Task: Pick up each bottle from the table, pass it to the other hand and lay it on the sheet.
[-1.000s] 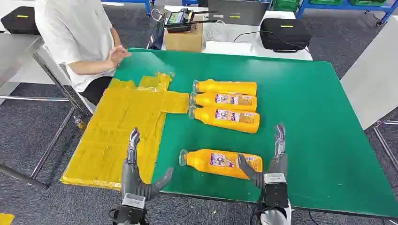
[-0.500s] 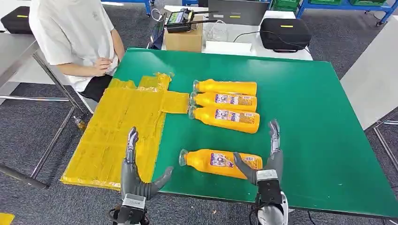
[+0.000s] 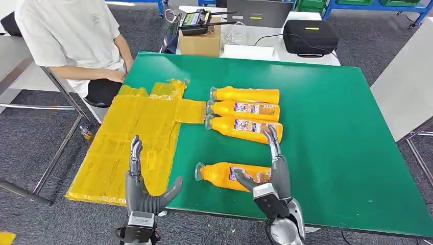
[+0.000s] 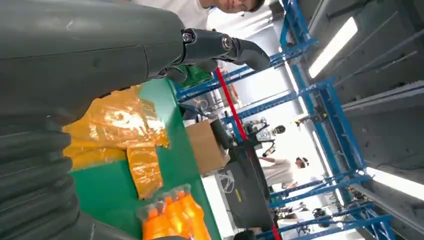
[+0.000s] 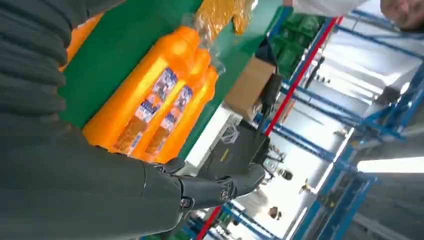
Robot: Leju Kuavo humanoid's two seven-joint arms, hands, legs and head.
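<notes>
An orange bottle (image 3: 224, 175) with a clear cap lies alone near the front of the green table (image 3: 327, 127). My right hand (image 3: 271, 173) is over its base end, fingers straight and thumb spread, not closed on it. Three more orange bottles (image 3: 246, 115) lie side by side further back, and the row of bottles (image 5: 150, 105) fills the middle of the right wrist view. The yellow sheet (image 3: 130, 138) covers the table's left part. My left hand (image 3: 140, 186) stands open above the sheet's front edge, holding nothing.
A person in a white shirt (image 3: 71, 35) sits at the table's far left corner. Behind the table stand a cardboard box (image 3: 200, 43), a black case (image 3: 310, 37) and a laptop. A grey side table (image 3: 406, 87) is on the left.
My right hand has moved left and forward from beside the bottle's base to over it. My left hand has shifted slightly left. The person has drawn the arm back from the table.
</notes>
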